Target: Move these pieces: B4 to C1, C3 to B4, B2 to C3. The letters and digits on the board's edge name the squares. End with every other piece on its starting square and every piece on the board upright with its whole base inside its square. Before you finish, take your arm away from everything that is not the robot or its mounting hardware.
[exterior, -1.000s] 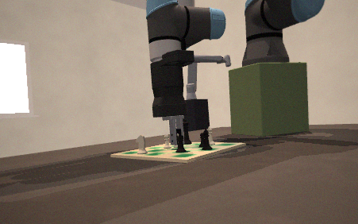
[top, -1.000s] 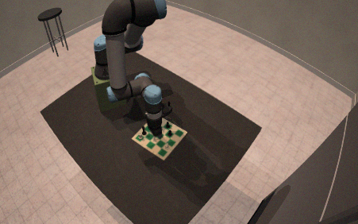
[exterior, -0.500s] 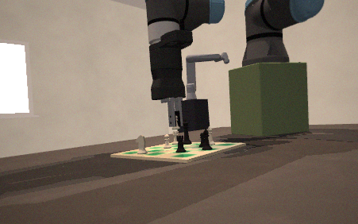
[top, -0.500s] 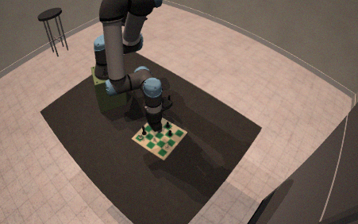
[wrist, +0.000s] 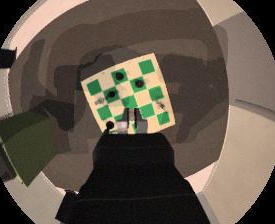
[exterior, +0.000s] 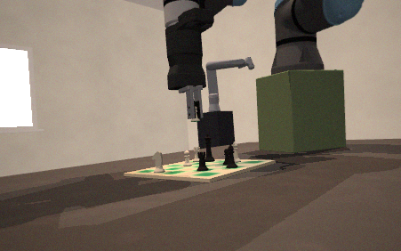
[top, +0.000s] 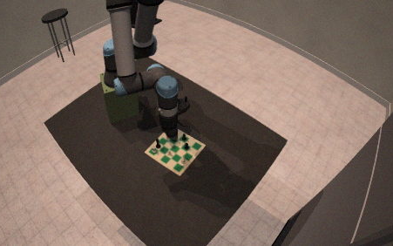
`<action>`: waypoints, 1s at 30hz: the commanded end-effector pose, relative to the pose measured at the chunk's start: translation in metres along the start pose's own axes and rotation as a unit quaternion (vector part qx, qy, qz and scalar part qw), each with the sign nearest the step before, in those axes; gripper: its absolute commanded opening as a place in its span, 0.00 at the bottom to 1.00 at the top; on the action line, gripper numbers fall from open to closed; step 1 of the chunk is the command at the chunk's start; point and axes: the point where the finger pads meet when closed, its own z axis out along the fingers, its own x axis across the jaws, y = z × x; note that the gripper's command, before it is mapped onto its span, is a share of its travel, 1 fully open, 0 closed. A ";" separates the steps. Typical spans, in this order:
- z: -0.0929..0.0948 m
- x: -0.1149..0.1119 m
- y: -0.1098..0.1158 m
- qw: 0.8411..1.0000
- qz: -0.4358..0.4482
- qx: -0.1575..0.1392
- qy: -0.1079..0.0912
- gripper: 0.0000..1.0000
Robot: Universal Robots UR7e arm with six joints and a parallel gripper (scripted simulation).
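A small green-and-cream chessboard [top: 194, 153] [exterior: 209, 176] [wrist: 166, 117] lies on the dark floor mat. My gripper [top: 172, 139] [exterior: 195, 117] [wrist: 131, 114] hangs above the board's far side, lifted clear of it. It is shut on a small chess piece [exterior: 195, 108], which looks dark between the fingers; its shape is too small to tell. On the board stand a tall black piece [top: 158, 143] [exterior: 208, 149], three more black pieces [top: 186, 146] [exterior: 202, 161] [exterior: 230, 157], a white knight [exterior: 157, 161] and a white pawn [exterior: 187, 157].
The arm's green pedestal [top: 119, 105] [exterior: 300, 111] stands behind the board. A dark box with a grey pipe [exterior: 218, 126] stands just behind the board. A black stool [top: 57, 17] is far off at the back left.
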 end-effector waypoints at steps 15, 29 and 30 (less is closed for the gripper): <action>-0.009 0.000 0.000 1.000 0.000 0.000 0.000 0.00; -0.009 0.007 0.001 0.997 0.079 0.000 0.000 0.00; -0.009 0.008 0.001 0.996 0.093 0.000 0.000 0.00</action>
